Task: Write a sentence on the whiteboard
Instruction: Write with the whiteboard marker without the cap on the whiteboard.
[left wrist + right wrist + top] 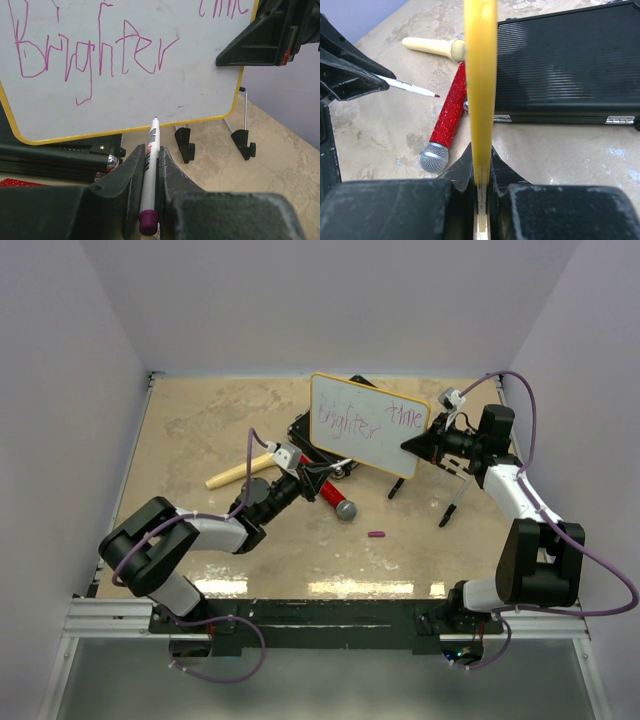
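Note:
The whiteboard [365, 425] with a yellow rim is held upright and tilted above the table. Purple words "Brighter time" [350, 423] run across it, and "Brighter" fills the left wrist view [95, 50]. My right gripper [415, 445] is shut on the board's right edge, with the yellow rim [480, 75] between its jaws [481, 155]. My left gripper [318, 472] is shut on a white marker [150, 155] with a purple end. The marker's tip [155, 119] points at the board's lower edge; in the right wrist view the marker [412, 88] stops a short gap from the board.
A black case [570, 65] lies behind the board. A red glitter microphone [335, 498] and a beige microphone [235, 472] lie under the left gripper. Black clip feet on thin wires [455, 502] stand below the board. A small purple cap [376, 535] lies on the table.

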Tool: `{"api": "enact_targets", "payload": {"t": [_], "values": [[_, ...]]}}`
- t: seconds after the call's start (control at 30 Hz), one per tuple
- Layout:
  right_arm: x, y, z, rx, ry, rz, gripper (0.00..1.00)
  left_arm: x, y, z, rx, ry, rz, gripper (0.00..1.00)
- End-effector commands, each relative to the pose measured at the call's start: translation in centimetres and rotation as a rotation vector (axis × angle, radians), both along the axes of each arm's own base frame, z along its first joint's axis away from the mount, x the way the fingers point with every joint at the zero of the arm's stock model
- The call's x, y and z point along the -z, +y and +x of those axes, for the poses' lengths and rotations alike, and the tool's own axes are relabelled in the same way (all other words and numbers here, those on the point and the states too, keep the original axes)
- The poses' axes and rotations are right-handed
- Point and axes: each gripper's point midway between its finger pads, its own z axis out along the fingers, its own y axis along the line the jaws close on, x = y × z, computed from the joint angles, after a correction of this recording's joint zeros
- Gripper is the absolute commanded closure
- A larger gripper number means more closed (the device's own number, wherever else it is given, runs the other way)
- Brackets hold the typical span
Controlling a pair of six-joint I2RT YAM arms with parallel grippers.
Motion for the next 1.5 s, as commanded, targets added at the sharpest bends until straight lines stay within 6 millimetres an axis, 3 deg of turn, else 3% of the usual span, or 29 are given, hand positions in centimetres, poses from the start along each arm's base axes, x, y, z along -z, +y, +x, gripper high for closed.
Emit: {"api": "enact_targets", "payload": {"t": [0.0,0.73,1.2,1.47], "values": [[-0.6,0.5,-0.2,-0.039,-0.041,0.004,1.00,-2.9,-1.1,0.4,0.028,-0.114,-0.035,1.00],[-0.5,0.9,-0.3,-0.051,-0.036,0.012,1.00,-3.3,-0.2,0.4,0.009,-0.145,-0.077,1.00],[-0.6,1.4,-0.5,-0.064,-0.034,0.018,1.00,-1.9,-1.0,1.3,0.009,-0.173,-0.063,1.00],[-0.5,1.4,-0.5,-0.064,-0.030,0.018,1.00,-3.4,-0.9,1.6,-0.006,-0.209,-0.085,1.00]]}}
